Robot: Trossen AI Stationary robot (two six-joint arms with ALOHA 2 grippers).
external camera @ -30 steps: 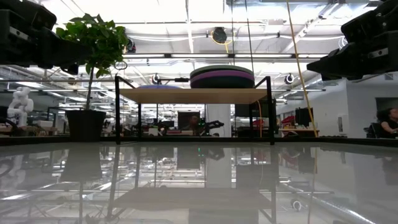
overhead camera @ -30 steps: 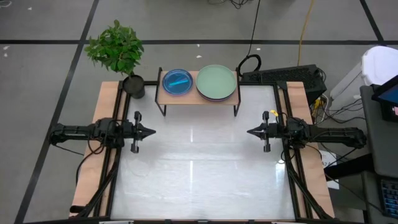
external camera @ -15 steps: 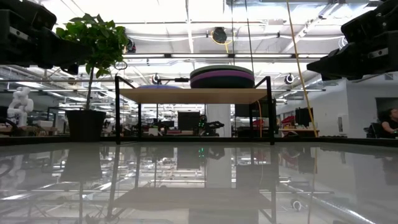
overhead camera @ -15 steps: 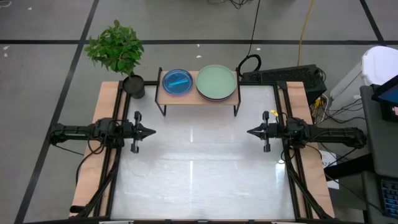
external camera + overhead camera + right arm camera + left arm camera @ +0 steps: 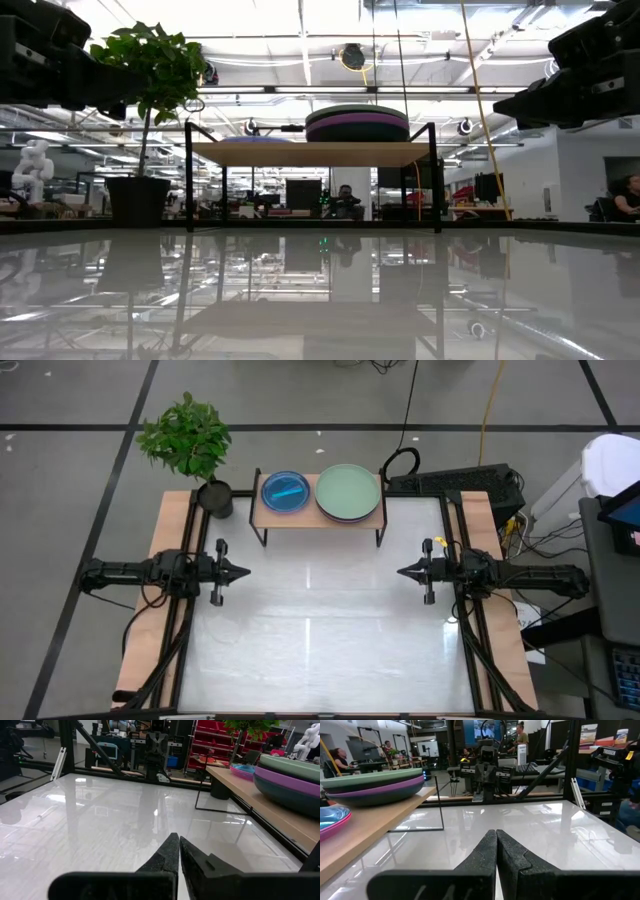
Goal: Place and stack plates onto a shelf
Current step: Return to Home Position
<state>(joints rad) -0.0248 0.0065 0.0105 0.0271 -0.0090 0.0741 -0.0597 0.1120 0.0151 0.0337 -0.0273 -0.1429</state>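
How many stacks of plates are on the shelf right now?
2. A small blue-topped stack sits on the shelf at the end nearest the potted plant; a larger green-topped stack sits at the other end. Lower plates are partly hidden.

The shelf (image 5: pixel 312 520), loaded with plates (image 5: pixel 348 492), lines the tabletop's (image 5: pixel 320 635) far edge; a plant (image 5: pixel 188 438) fills the far left corner. The middle lies open.
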